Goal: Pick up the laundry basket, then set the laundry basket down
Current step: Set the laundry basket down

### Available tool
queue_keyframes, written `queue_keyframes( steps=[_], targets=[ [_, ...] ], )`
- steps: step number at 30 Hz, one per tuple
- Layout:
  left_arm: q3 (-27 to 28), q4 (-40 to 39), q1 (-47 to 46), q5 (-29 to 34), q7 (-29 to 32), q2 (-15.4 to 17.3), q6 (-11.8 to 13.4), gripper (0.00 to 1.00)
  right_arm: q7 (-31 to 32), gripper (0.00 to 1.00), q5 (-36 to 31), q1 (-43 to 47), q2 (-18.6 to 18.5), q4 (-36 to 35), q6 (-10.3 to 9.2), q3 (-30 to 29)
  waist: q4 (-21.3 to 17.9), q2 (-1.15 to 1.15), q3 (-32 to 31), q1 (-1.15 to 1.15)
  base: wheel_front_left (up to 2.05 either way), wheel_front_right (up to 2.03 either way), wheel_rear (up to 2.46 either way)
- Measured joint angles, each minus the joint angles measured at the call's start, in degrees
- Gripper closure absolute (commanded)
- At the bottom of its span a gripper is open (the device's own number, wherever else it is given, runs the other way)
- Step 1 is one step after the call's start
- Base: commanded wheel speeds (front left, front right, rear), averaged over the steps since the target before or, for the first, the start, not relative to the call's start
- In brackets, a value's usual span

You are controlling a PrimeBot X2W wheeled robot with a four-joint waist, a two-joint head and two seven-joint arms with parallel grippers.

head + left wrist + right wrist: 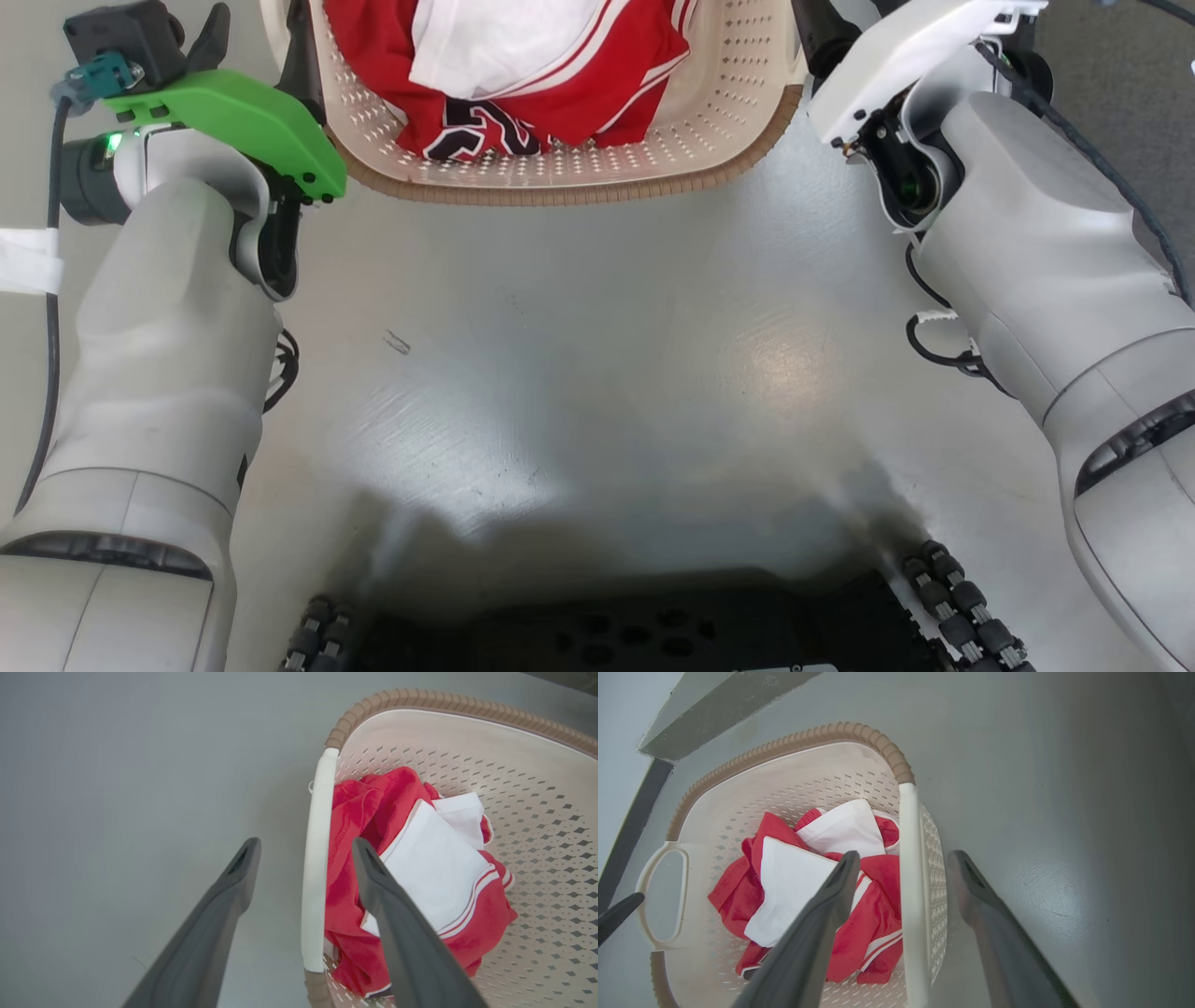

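a smooth grey floor (pixel 597 373), glossy with a patch of glare, runs out ahead of the robot's base, and on it sits the small cream-white perforated plastic laundry basket (pixel 709 131) with its brown woven-look rim, centred between the two pale forearms at the far edge of the head view. inside lies a loose heap of red and white sports clothing (pixel 523 65), bunched toward the middle. each short side of the basket carries a white loop handle. the left gripper (pixel 304 844) is wide open and holds nothing, one dark finger outside the basket over the floor and the other inside over the clothes, with the left handle (pixel 317 858) running between them and touching neither. the right gripper (pixel 903 856) is just as open and empty, straddling the right handle (pixel 909 882) the same way. the step in hand looks to be the grasp before the lift. to do it well, both grippers should close together and squarely on the straight middle of each bar, not near the brown corners, so the load hangs level. the inner fingers should clear the fabric, or cloth may get pinched against the bar and weaken the hold. the lift should then be even on both sides, since a thin plastic wall is likely to flex and tip.
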Motion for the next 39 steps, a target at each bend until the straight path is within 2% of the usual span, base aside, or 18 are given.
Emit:
queue_keyframes(
  steps=[17, 39],
  targets=[
    [1.89, -2.40, 5.67, 0.10, 0.08, 0.33, -1.07, 0.00, 0.00, 0.00, -1.54, 4.03, 0.05, -0.02, 0.00, -1.69, -0.20, 0.00, -7.22, 0.00, 0.00, 0.00, 0.00],
    [5.02, -8.43, 17.70, 1.05, 0.09, 0.67, -1.99, 0.00, 0.00, 0.00, -5.76, 14.65, -2.01, -4.46, 0.04, -5.09, -1.12, 0.00, -23.60, 0.00, 0.00, 0.00, 0.00]
  ],
)
